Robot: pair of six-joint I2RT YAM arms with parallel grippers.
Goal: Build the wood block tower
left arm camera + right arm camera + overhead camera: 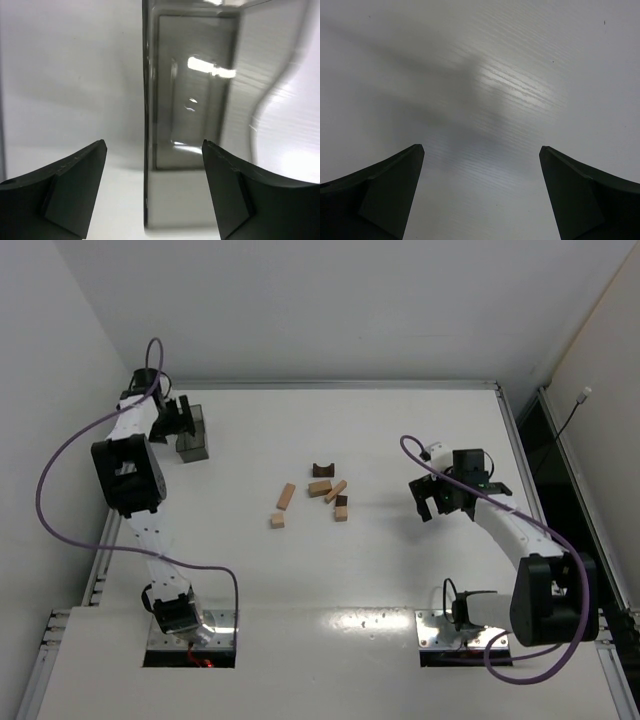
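A translucent grey bin point(193, 438) sits on the white table point(400, 580); near its far-left corner.

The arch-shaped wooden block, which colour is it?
The arch-shaped wooden block is dark brown, clearest in the top external view.

So the wood blocks point(320, 487) are seen lying loose in a small cluster around the middle of the desk point(400, 580), all flat on the surface. A dark brown arch piece point(322, 469) is placed farthest back. Just nearer, a tan block point(319, 487) and a slanted tan bar point(336, 491) are set close together. A small dark piece point(341, 501) is butted against a tan cube point(341, 513) on its near side. Off to the left, another tan bar point(286, 496) is laid at an angle, with a lone tan cube point(277, 521) just beside its near end.
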